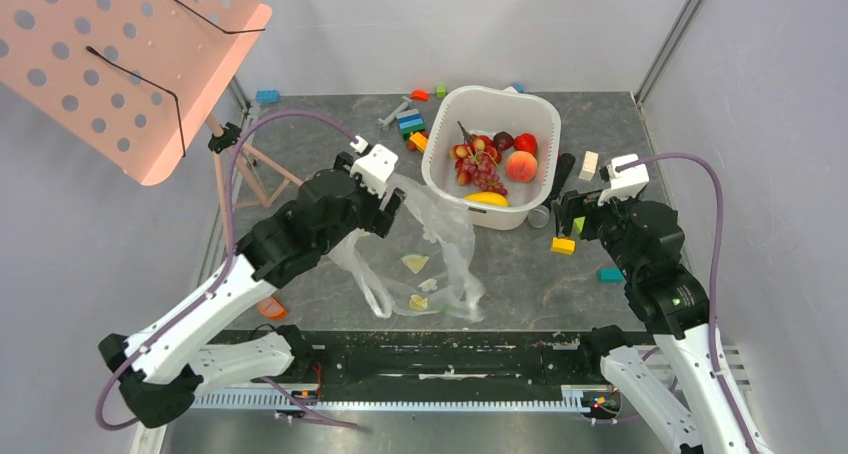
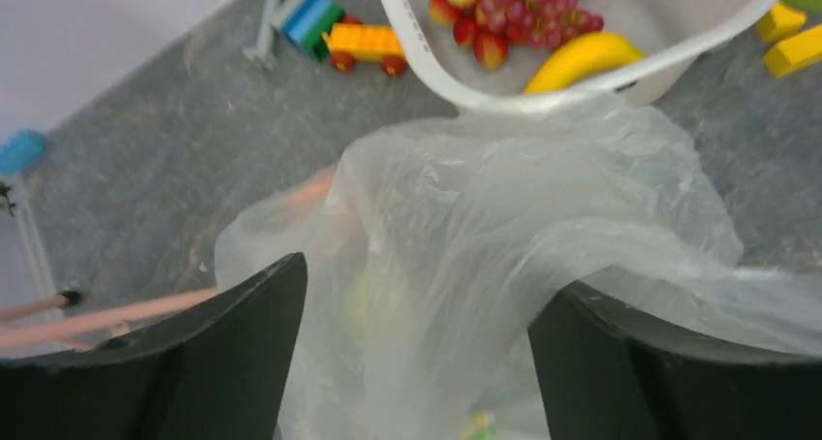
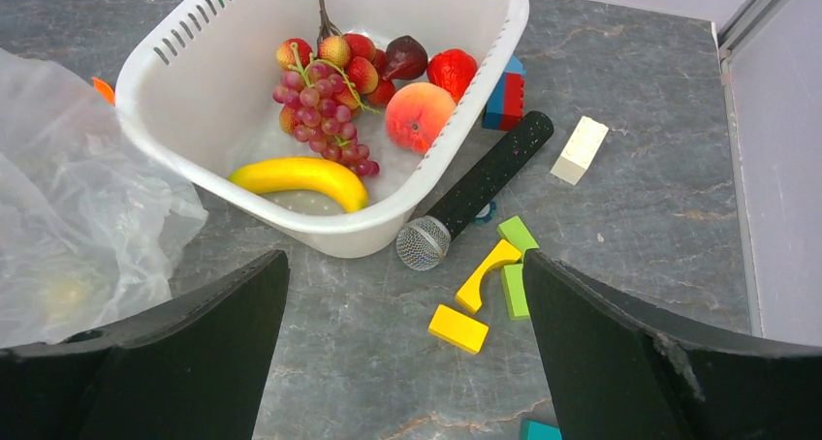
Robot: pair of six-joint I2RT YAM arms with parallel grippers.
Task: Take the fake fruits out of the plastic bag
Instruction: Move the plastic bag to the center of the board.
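- White basin [image 3: 194, 101]: on the table ahead of my right pincer [image 3: 407, 353], slightly to its left.
- Plastic bag [image 2: 504, 217]: film lies loose between my left pincer [image 2: 412, 353] fingers and reaches ahead to the basin rim.
- Left pincer: fingers spread wide.
- Right pincer: spread, with nothing between its fingers.
- In the basin, ahead of the right pincer:
  - grape bunch [image 3: 325, 110]
  - yellow piece [image 3: 300, 176], nearest
  - peach [image 3: 419, 117]
  - apple [image 3: 452, 72]
  - plum [image 3: 404, 57], farthest
- Pale wedges [image 1: 415, 264]: three seen through the bag film, nearer the arm bases than the left pincer. I cannot tell whether they are inside the bag.
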